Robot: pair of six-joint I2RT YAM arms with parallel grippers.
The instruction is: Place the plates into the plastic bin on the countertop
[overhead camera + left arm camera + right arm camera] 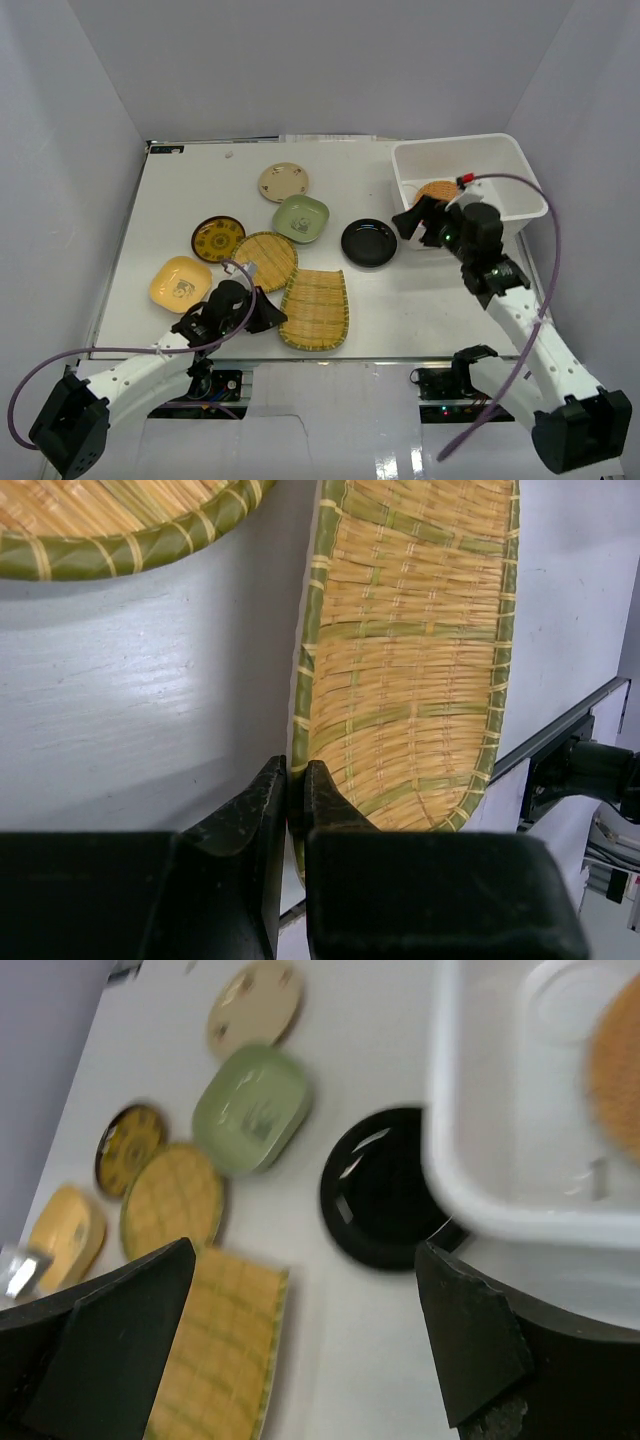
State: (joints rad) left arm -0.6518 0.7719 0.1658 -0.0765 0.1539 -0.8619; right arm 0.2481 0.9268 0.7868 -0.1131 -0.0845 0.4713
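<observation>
Seven plates are out on the white table (420, 300), and an eighth, a round woven one (438, 190), already sits in the plastic bin (455, 141) at the upper right. The left fingers (268, 805) are pinched tight on the left-hand rim of the rectangular bamboo tray (410, 660), low in the middle of the top view, with the round bamboo tray (265, 260) just beside it. The right fingers (130, 1330) are spread wide with nothing between them, hovering at the bin's left wall, near the black plate (375, 1195). Further left you've got the pale green square dish (301, 219), the beige round plate (283, 182), a dark round plate with a yellow pattern (218, 238) and a yellow dish (180, 283).
</observation>
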